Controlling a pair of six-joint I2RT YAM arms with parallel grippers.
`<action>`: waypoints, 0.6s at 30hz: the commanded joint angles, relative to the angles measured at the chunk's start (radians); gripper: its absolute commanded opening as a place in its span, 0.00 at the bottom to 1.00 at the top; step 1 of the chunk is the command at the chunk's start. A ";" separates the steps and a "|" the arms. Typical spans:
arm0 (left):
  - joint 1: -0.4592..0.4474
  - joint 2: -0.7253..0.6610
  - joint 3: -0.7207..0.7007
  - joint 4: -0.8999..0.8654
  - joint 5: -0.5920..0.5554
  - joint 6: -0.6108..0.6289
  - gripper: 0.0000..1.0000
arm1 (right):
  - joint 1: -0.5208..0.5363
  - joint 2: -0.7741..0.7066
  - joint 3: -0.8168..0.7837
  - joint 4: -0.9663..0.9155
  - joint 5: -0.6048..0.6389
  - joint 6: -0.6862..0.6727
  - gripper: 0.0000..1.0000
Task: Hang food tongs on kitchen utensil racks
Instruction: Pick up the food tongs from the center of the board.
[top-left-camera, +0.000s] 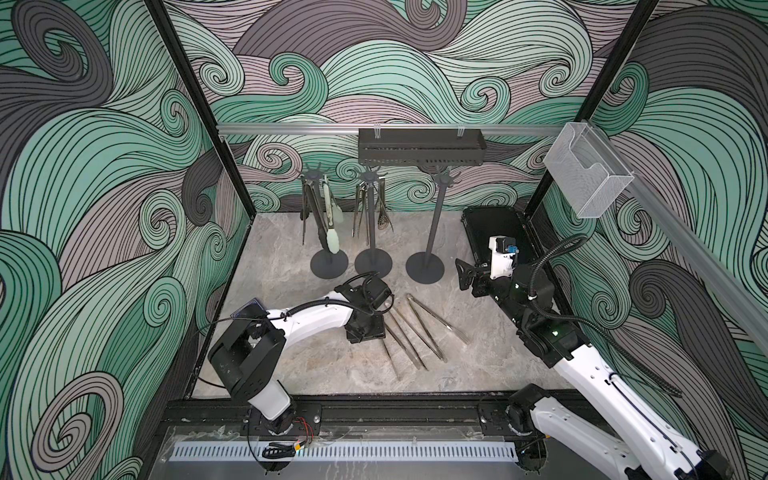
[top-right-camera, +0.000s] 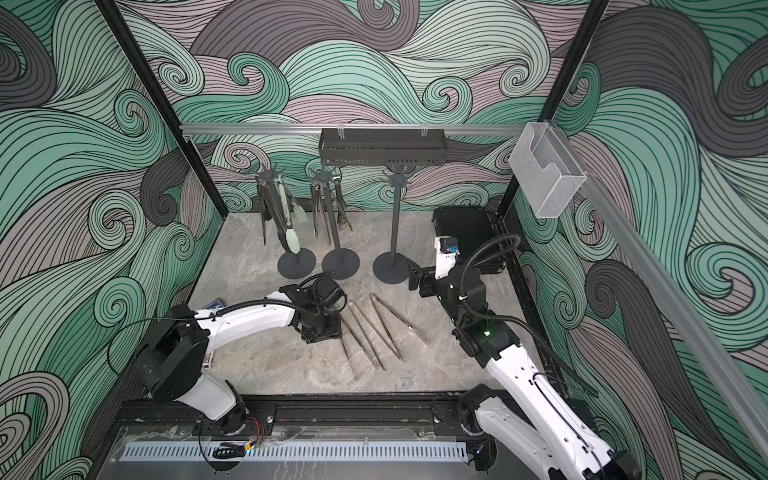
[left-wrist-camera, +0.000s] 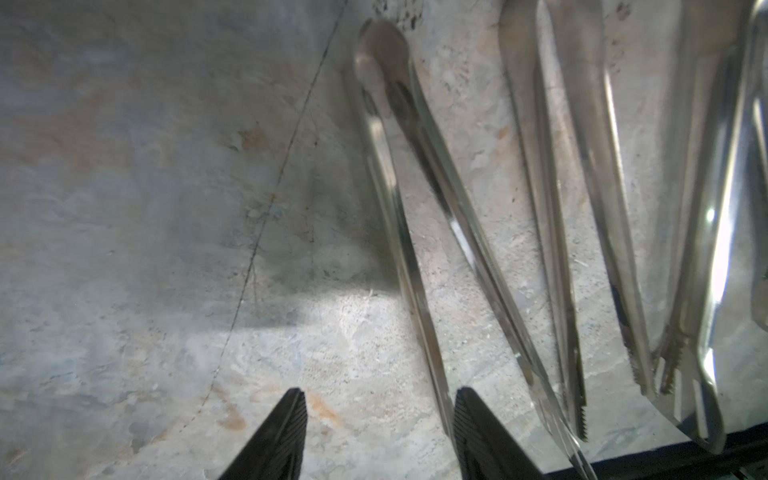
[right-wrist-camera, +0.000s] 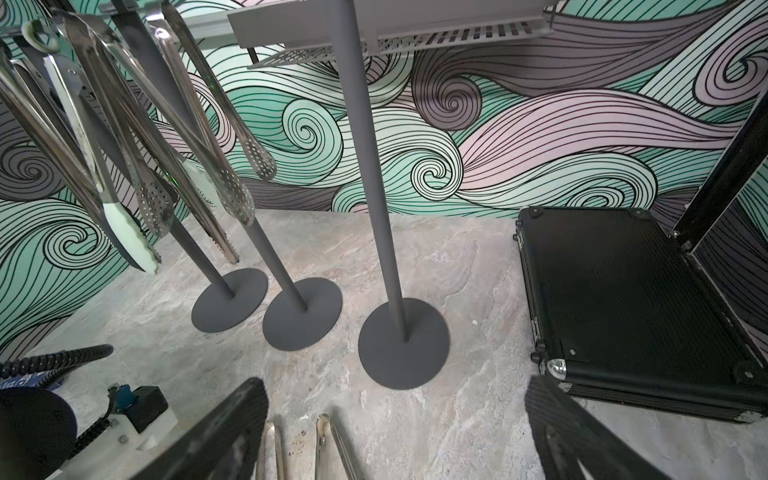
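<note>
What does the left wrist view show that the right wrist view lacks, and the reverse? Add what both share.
Only the left wrist view: the loose steel tongs lying full length, with serrated tips, and the open left gripper at the nearest pair.
Only the right wrist view: the three racks, hanging tongs on two of them, the black case.
Both: the stone-look tabletop and the loose tongs, though the right wrist view catches only their ends.

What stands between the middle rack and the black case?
The empty rack stands between the middle rack and the black case, as both top views and the right wrist view show.
</note>
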 joint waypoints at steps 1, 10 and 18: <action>-0.029 0.053 0.042 -0.007 -0.040 -0.049 0.58 | 0.005 -0.007 -0.013 -0.012 0.002 0.024 0.97; -0.096 0.109 0.120 -0.066 -0.097 -0.083 0.58 | 0.005 -0.040 -0.033 0.006 -0.020 0.029 0.97; -0.139 0.034 0.202 -0.208 -0.168 -0.104 0.57 | 0.004 -0.053 -0.038 0.010 -0.034 0.031 0.97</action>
